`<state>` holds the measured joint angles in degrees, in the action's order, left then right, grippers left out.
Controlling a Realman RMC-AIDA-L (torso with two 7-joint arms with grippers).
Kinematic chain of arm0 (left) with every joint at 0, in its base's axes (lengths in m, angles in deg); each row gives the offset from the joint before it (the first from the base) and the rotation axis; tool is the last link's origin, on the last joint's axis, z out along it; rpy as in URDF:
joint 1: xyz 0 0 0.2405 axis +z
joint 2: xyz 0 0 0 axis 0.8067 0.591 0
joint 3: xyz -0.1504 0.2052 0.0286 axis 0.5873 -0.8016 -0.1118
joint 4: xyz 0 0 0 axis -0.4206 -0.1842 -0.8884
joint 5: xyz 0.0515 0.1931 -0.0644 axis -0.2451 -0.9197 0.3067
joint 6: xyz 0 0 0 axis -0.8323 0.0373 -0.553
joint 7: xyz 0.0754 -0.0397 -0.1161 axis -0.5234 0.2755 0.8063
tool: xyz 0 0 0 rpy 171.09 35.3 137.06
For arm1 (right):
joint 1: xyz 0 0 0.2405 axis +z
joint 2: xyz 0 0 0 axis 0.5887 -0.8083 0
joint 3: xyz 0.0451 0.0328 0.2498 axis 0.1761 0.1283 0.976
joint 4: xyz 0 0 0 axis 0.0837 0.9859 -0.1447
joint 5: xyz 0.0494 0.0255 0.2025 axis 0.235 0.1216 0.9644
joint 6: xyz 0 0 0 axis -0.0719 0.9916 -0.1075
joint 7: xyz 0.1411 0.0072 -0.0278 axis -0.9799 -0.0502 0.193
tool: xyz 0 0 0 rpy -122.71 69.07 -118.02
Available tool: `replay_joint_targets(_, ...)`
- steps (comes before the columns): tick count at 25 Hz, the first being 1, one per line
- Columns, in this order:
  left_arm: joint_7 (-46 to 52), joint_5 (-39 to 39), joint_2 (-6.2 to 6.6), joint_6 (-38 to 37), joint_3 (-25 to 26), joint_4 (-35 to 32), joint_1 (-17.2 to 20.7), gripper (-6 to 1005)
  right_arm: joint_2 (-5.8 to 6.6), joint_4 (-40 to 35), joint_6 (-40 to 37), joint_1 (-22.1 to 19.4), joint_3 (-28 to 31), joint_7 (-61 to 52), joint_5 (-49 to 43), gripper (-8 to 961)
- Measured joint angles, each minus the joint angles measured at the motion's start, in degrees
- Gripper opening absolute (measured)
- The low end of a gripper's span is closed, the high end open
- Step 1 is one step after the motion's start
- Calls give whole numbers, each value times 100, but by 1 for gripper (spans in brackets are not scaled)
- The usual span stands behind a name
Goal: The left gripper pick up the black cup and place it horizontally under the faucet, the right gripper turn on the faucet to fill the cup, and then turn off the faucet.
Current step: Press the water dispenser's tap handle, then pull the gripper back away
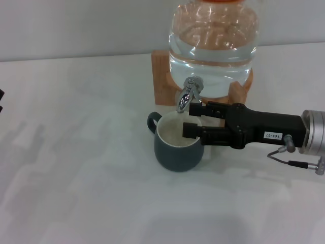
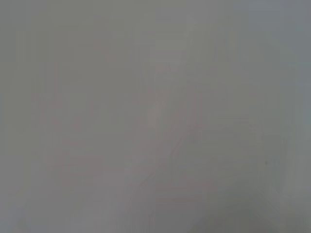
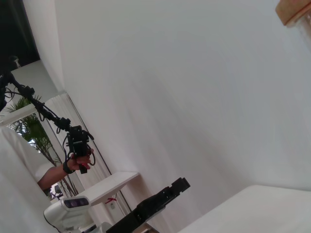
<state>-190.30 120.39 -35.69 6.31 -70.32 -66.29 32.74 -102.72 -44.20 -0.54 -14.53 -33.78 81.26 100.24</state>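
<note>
Black cup (image 1: 177, 147) upright on white table (image 1: 76, 152), directly under faucet (image 1: 187, 94) of water jar (image 1: 213, 46). Right gripper (image 1: 192, 119) reaching in from 3 o'clock, jaws spread, just beside spout above cup rim. Arm label reads "143-07", upside down. Left gripper barely seen at 9 o'clock edge; fingers part open.

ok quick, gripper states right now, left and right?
Left gripper: only a sliver at the table's left edge, part open.
Right gripper: open, jaws apart beside the faucet, over the black cup, holding nothing.
</note>
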Motion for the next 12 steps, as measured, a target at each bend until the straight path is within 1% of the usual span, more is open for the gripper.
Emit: replay_joint_targets(12,0,-10,-1,0,0,5,21,497,0,-5,-77,-1,-4,7,36,841)
